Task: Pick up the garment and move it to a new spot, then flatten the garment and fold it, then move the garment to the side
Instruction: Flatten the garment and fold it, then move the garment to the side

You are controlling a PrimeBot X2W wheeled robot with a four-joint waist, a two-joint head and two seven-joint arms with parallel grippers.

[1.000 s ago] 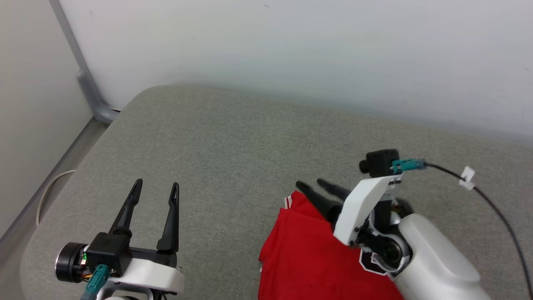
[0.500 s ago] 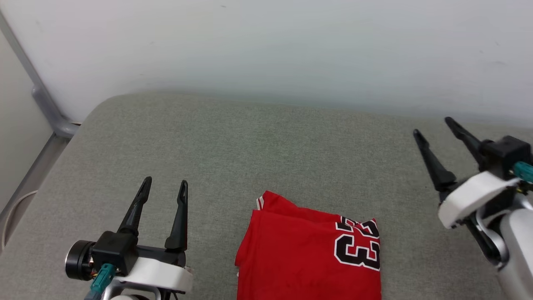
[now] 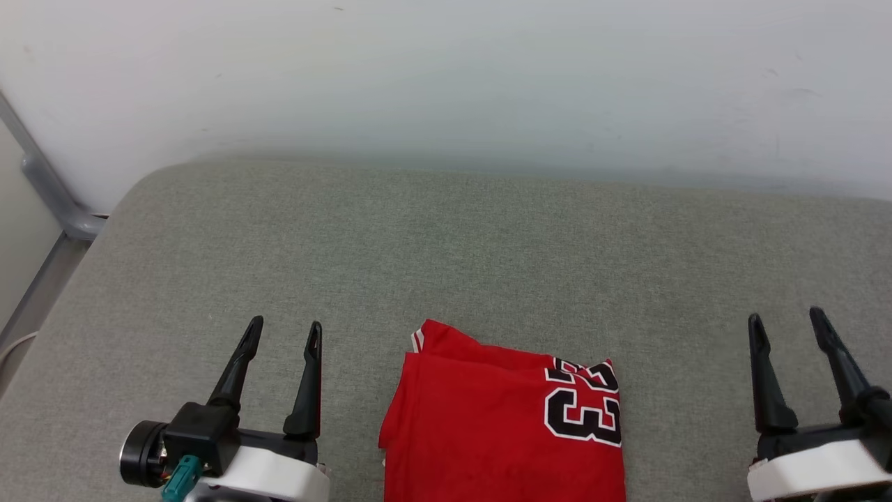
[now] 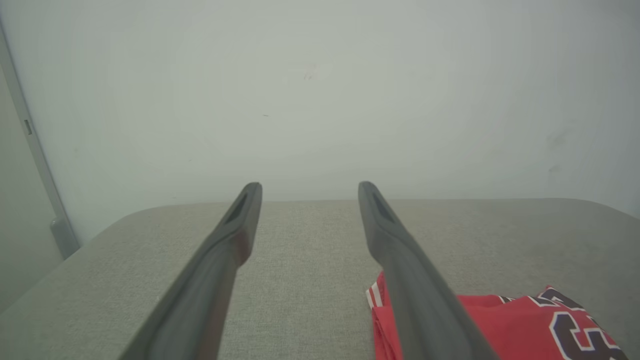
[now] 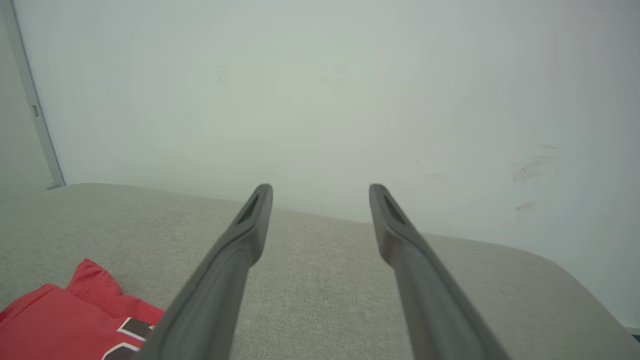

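The garment [image 3: 488,425], a red jersey with black white-outlined "23" lettering, lies folded into a neat rectangle on the grey cushion near the head view's bottom middle. A bit of striped trim peeks out at its far left corner. My left gripper [image 3: 284,330] hovers open to the garment's left, nothing between its fingers. My right gripper [image 3: 785,320] stands open well to the right of it, also empty. The left wrist view catches the garment [image 4: 505,325] at lower right beyond the left gripper [image 4: 308,189]; in the right wrist view the garment [image 5: 60,320] lies lower left of the right gripper [image 5: 320,191].
The grey padded surface [image 3: 446,258] runs back to a pale wall [image 3: 446,84]. A grey metal post [image 3: 42,188] stands at the far left corner, with the surface's rounded left edge beside it. Bare cushion stretches beyond and either side of the garment.
The head camera has swung, shifting the whole picture. My right gripper has lifted off the folded garment and drawn back to the right and low; the garment now lies uncovered.
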